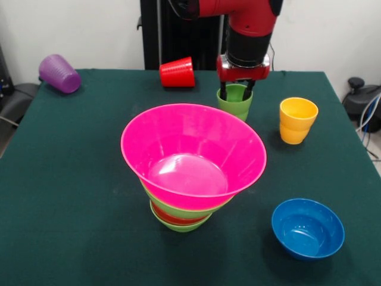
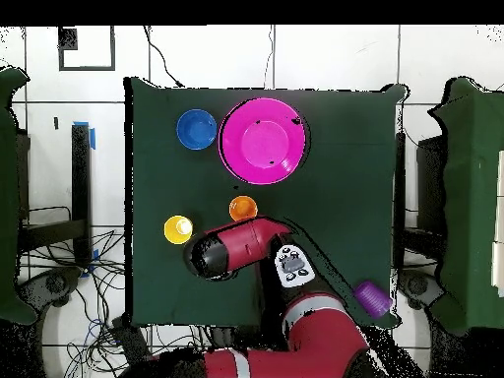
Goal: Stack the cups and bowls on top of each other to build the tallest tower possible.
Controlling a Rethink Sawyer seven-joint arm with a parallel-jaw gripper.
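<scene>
The tower (image 1: 184,208) stands mid-table: a small green bowl at the bottom, then red-orange, then large green, with the huge pink bowl (image 1: 193,155) on top. The pink bowl also shows in the overhead view (image 2: 261,140). My gripper (image 1: 235,92) is open, its fingers down at the rim of the upright light green cup (image 1: 235,108) behind the tower; I cannot tell whether they touch it. The yellow cup (image 1: 297,119) stands upright to the right. The red cup (image 1: 177,72) and purple cup (image 1: 59,73) lie on their sides at the far edge. The blue bowl (image 1: 308,228) sits alone at the near right.
In the overhead view an orange cup (image 2: 243,209) stands between the pink bowl and my arm (image 2: 241,248), which hides the green cup there. The yellow cup (image 2: 178,229), blue bowl (image 2: 196,129) and purple cup (image 2: 371,294) also show. The table (image 1: 65,196) is dark green.
</scene>
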